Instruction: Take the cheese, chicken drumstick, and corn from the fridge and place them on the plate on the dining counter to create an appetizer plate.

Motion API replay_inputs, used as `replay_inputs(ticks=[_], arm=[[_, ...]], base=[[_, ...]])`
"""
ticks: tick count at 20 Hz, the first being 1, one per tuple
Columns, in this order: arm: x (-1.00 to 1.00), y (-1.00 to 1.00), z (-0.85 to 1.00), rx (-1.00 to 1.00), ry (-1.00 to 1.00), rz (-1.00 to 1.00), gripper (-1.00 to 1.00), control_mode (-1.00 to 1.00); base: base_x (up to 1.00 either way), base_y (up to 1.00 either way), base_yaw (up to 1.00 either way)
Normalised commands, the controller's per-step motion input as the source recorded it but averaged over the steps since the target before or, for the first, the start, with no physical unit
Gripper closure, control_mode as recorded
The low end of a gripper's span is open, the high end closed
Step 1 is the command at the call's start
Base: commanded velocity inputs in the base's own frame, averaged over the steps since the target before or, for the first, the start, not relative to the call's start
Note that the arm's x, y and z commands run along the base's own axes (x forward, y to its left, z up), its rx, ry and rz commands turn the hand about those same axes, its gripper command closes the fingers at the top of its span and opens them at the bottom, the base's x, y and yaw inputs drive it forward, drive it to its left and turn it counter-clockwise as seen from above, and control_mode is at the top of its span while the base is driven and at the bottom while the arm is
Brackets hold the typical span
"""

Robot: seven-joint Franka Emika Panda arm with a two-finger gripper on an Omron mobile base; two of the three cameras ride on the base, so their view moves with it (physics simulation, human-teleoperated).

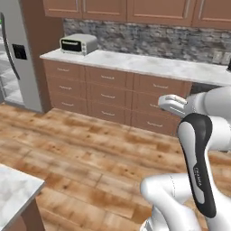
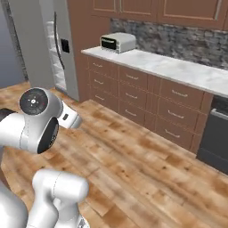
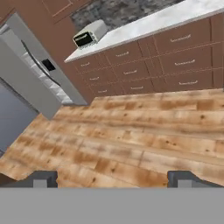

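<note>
Fridge (image 1: 13,58) at far left, door ajar, pale shelves just showing inside; also seen in the right base view (image 2: 49,44) and the hand view (image 3: 30,83). No cheese, chicken drumstick or corn to be made out on those shelves from here, too small or hidden. Corner of the white marble dining worktop (image 1: 13,194) at near left, bare at that corner; plate not in sight. End effector (image 3: 112,179) released, jaws spread wide over the wooden floor (image 3: 131,140), nothing between them. Toaster oven (image 1: 79,43) on the far wall worktop (image 1: 149,65). Judged: nothing fetched so far, all three foods left to pick and place; approach to the fridge comes first.
</note>
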Motion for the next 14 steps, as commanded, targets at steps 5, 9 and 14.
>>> replay_inputs(ticks=[5, 9, 14], arm=[[0.00, 0.00, 0.00, 0.00, 0.00, 0.00, -1.00, 1.00], [0.00, 0.00, 0.00, 0.00, 0.00, 0.00, -1.00, 1.00], [0.00, 0.00, 0.00, 0.00, 0.00, 0.00, -1.00, 1.00]], base=[[1.00, 0.00, 0.47], [1.00, 0.00, 0.49], [1.00, 0.00, 0.49]])
